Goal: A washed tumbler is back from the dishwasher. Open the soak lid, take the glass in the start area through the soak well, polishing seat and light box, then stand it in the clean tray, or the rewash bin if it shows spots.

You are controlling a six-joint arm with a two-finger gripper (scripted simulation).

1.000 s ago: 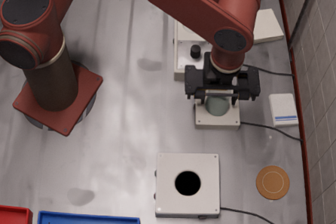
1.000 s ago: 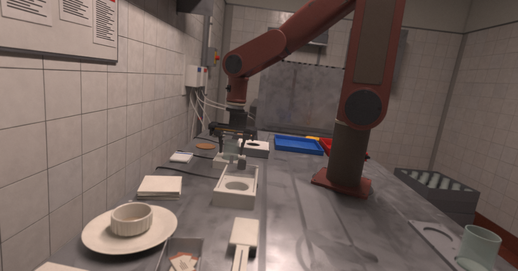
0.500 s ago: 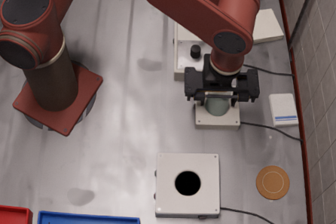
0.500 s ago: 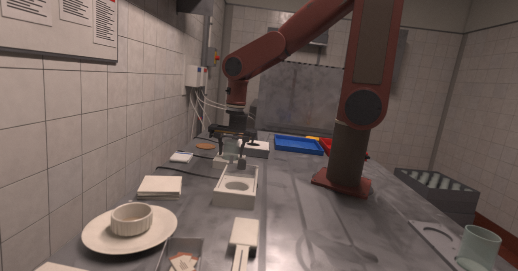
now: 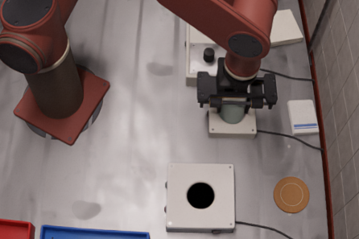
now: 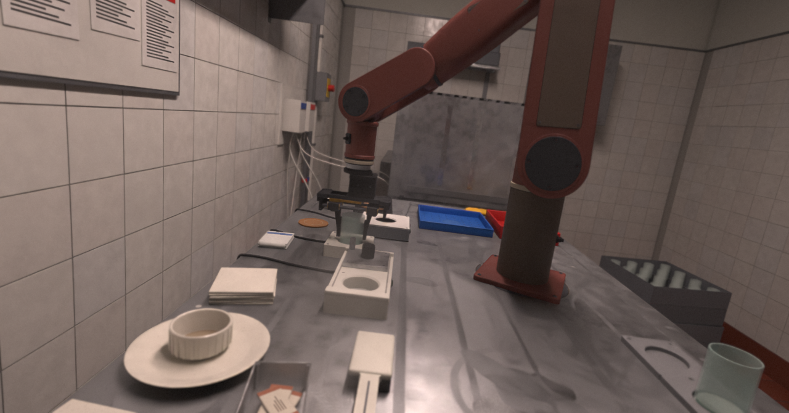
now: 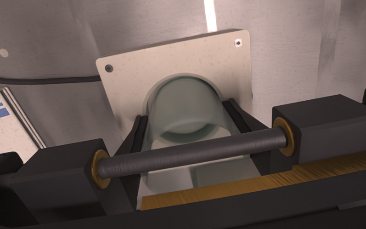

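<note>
The pale green glass tumbler (image 7: 184,114) stands upright in the round hole of the small white polishing seat (image 5: 232,125). My gripper (image 5: 233,105) is straight above it, closed around the tumbler (image 5: 232,113). The soak well (image 6: 360,285) lies just beside the seat with its round basin uncovered. Its lid with a black knob (image 5: 208,54) is slid back. The light box (image 5: 200,195), a white square with a dark round hole, sits further along the counter. The blue tray (image 6: 454,220) and the red bin (image 6: 496,218) lie beyond it.
The tiled wall (image 6: 165,179) runs along the counter behind the stations. Cables (image 5: 289,137) trail from the stations toward it. A small white box with a blue stripe (image 5: 302,117) and a cork coaster (image 5: 291,194) lie near the wall. A second tumbler (image 6: 727,376) stands at the counter's near corner.
</note>
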